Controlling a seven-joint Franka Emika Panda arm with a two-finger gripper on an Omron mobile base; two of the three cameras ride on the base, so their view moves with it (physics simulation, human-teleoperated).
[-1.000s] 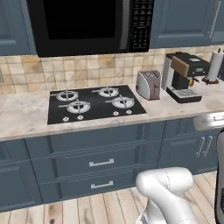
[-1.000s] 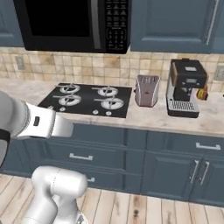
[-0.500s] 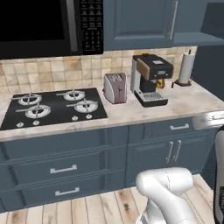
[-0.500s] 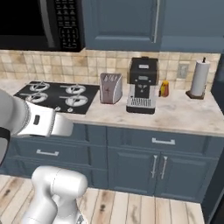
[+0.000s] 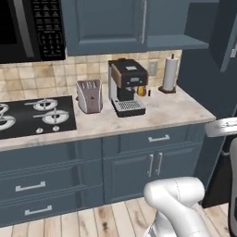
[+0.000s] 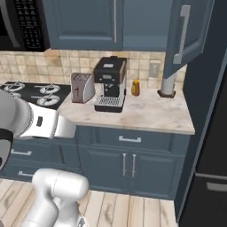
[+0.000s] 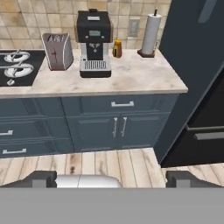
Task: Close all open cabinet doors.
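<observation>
An upper slate-blue cabinet door point(image 6: 188, 31) stands swung open at the counter's right end, its silver bar handle facing out. The same open door point(image 5: 227, 32) cuts into the top right of the left base view, and its lower edge point(image 7: 205, 9) shows in the hand view. The upper door point(image 6: 84, 22) to its left is shut, as are the paired lower doors point(image 7: 116, 130) under the counter. My gripper point(image 7: 111, 181) is open with its dark fingertips point(image 7: 43, 179) wide apart and nothing between them. It hangs low in front of the lower cabinets, well short of the counter.
On the counter point(image 6: 150, 115) stand a toaster point(image 6: 82, 87), a black coffee machine point(image 6: 108, 84), a small yellow bottle point(image 6: 135, 88) and a paper towel roll point(image 5: 170, 74). The stove point(image 5: 34, 115) and microwave point(image 5: 28, 28) lie left. A tall dark unit point(image 7: 197, 96) rises right.
The whole picture has slid left as the base drove right. The stove is now at the left edge, and the counter's right end with the open upper door has come into view.
</observation>
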